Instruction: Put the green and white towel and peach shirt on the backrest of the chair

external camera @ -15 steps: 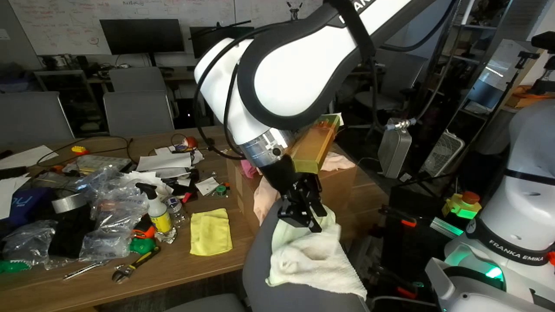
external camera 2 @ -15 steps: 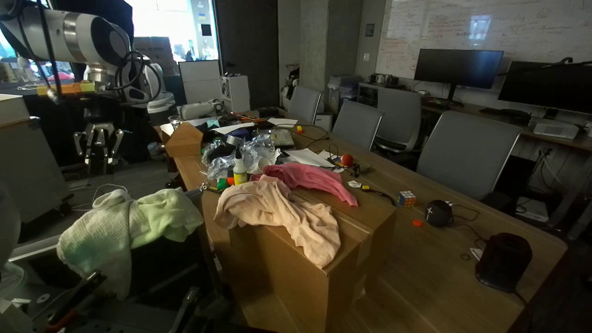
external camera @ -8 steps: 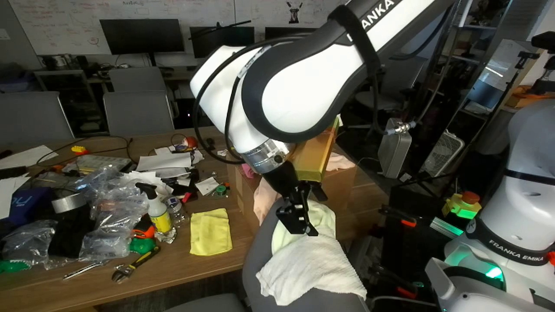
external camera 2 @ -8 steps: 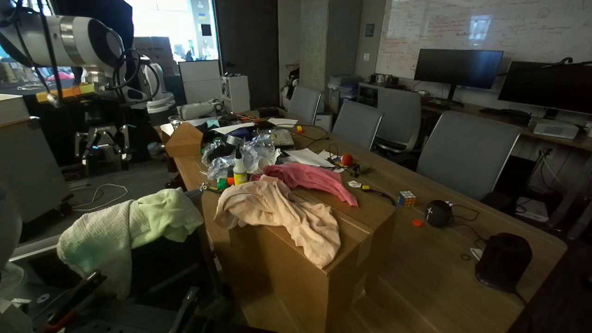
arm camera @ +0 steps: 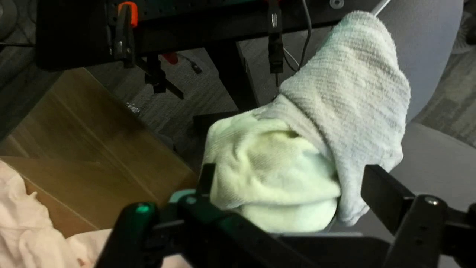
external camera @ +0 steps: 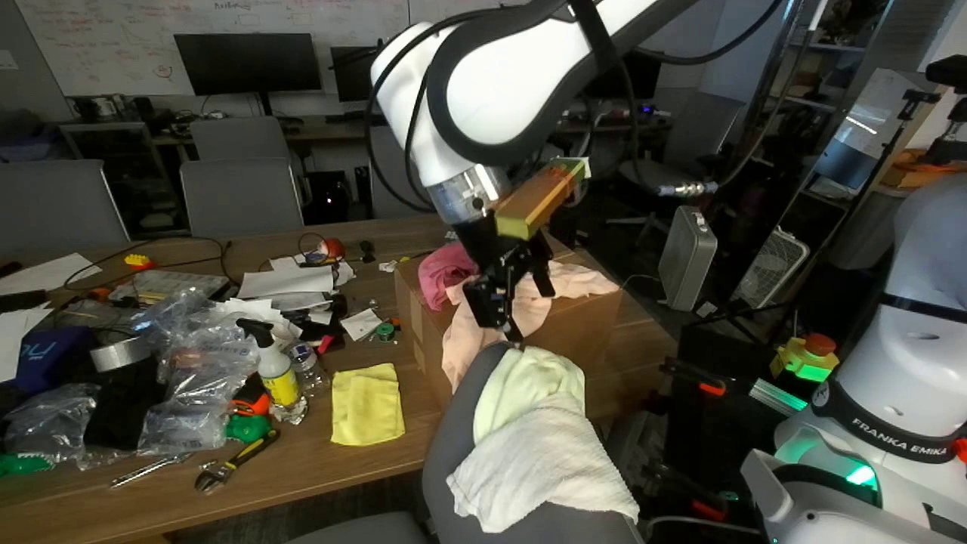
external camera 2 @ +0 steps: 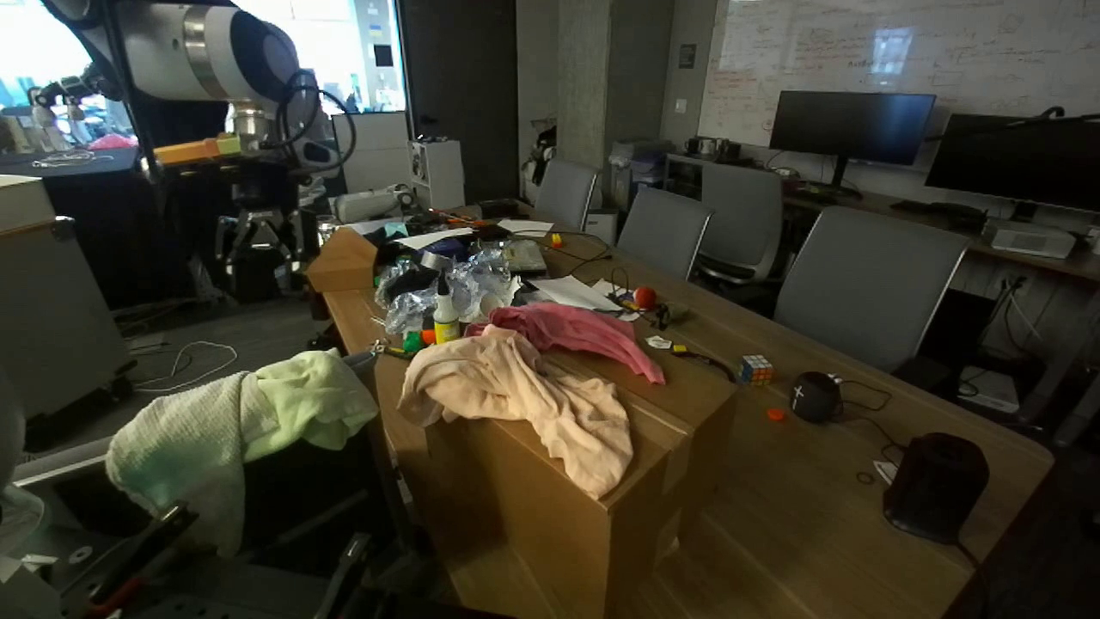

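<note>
The green and white towel (external camera: pixel 540 461) lies draped over the dark grey backrest (external camera: pixel 453 461) of the chair, its pale green part nearer the cardboard box and its white part lower on the chair. In the wrist view the towel (arm camera: pixel 271 163) shows beyond my gripper (arm camera: pixel 290 178), whose fingers stand wide apart and hold nothing. An exterior view has the gripper (external camera: pixel 529 311) above the top end of the backrest, clear of the cloth. The peach shirt (external camera 2: pixel 524 378) rests crumpled on top of the box, partly hanging over its sides; in the wrist view the shirt (arm camera: pixel 26 223) appears at the lower left.
The cardboard box (external camera 2: pixel 533 507) stands on the wooden table (external camera 2: pixel 799 499) and also carries a pink cloth (external camera 2: pixel 576 331). A yellow cloth (external camera: pixel 368 404), a spray bottle (external camera: pixel 276 370) and plastic bags lie along the table. Clamps (arm camera: pixel 275 41) sit on a black bench edge near the chair.
The jaws have opened and let go of the towel, whose bunched white part has dropped flat on the backrest. My gripper has then risen away from the towel toward the box.
</note>
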`<control>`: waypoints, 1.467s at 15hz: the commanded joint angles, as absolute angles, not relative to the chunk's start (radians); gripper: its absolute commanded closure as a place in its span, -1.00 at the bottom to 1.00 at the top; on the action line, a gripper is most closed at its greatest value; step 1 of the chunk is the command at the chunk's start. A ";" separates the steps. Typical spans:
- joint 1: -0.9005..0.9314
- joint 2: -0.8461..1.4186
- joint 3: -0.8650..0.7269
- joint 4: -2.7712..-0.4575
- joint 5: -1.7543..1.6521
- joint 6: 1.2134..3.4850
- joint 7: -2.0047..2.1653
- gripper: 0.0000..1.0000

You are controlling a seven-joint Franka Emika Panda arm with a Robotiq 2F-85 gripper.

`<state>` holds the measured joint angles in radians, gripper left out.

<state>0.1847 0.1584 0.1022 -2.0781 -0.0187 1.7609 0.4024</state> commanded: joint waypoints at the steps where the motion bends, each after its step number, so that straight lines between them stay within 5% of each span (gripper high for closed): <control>1: 0.090 0.083 0.036 -2.089 0.041 1.807 0.366 -1.00; 22: -0.220 -0.015 -0.225 -2.382 0.363 2.283 0.606 -1.00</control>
<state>-0.1985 0.0014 -0.2054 -2.3552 0.3152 2.2453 0.5424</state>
